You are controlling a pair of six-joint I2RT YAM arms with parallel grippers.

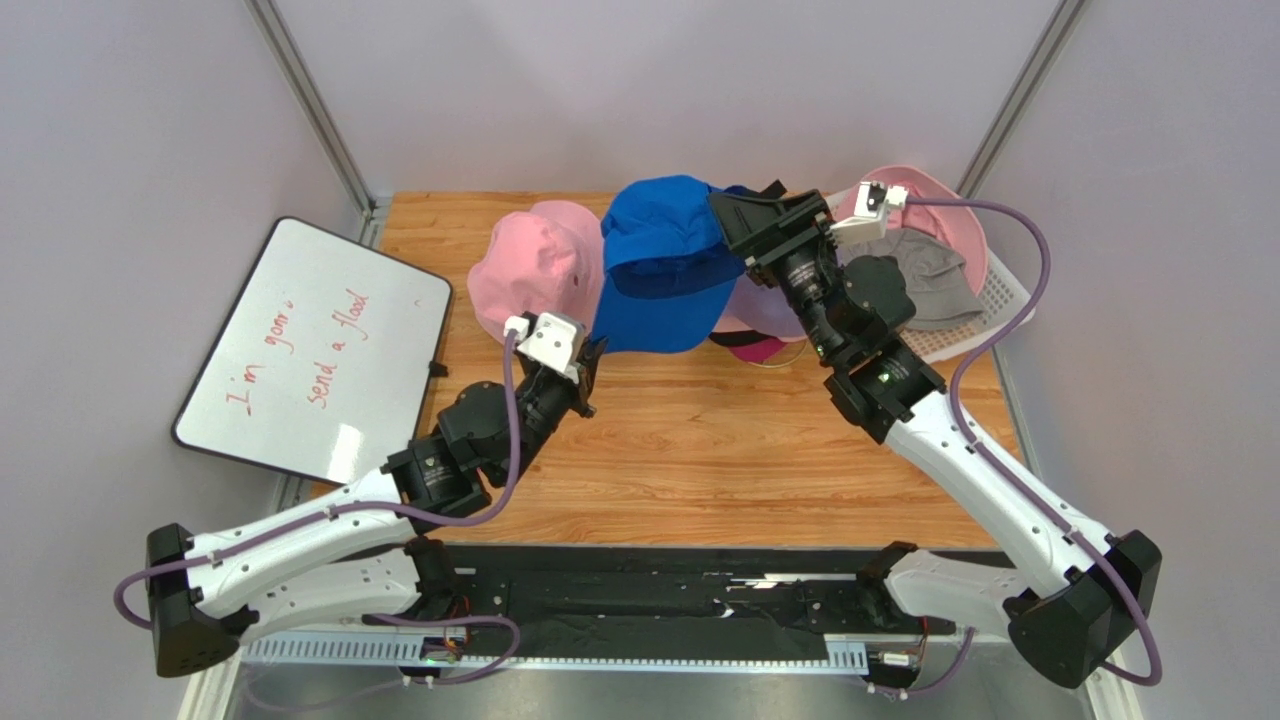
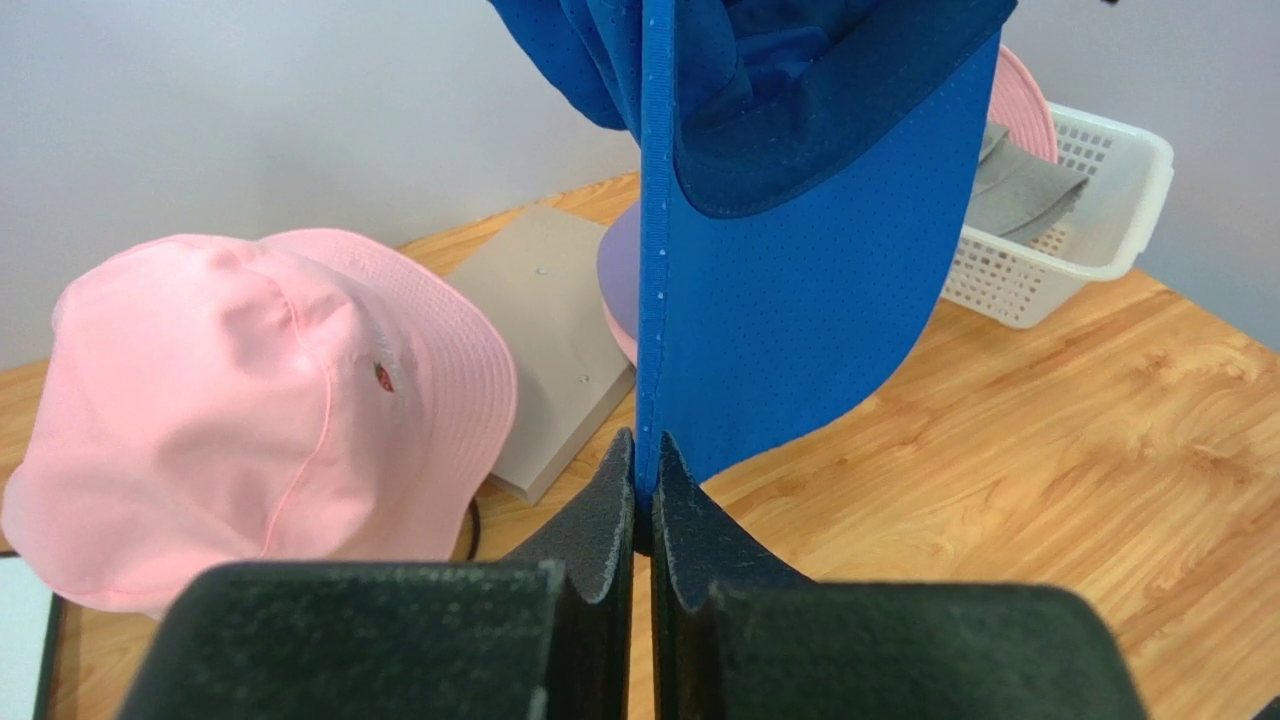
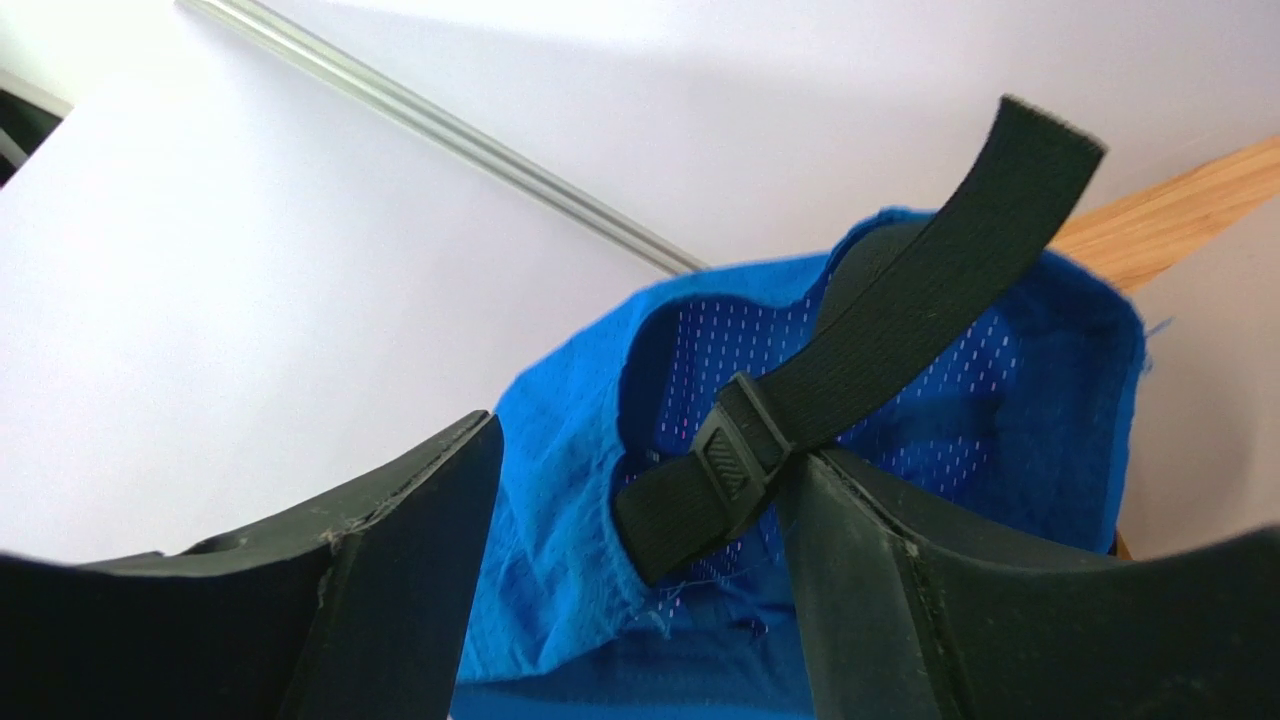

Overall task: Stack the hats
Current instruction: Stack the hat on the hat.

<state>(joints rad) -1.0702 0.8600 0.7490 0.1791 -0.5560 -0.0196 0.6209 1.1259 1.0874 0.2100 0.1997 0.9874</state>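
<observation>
- A wooden table (image 1: 706, 450) carries the whole scene, with the hats gathered along its far side, ready for stacking
- A white mesh basket (image 1: 1010, 300) sits at the far right corner and holds a pink hat (image 1: 939, 203) and a grey hat (image 1: 924, 278), apparently waiting their turn
- A blue baseball cap (image 1: 661, 255) hangs in the air over the far middle of the table, spanning between both arms, probably so it keeps its shape while it is lowered onto another hat
- A pink bucket hat (image 1: 534, 267) rests crown up just left of the blue cap
- A lavender cap (image 2: 616, 278) lies low behind the blue brim, mostly hidden
- The left gripper (image 2: 649, 495) is clamped tight on the brim's edge, bearing the cap
- The right gripper (image 3: 639, 450) has its jaws apart, straddling the cap's back and its black strap (image 3: 887, 315), with no firm pinch visible
</observation>
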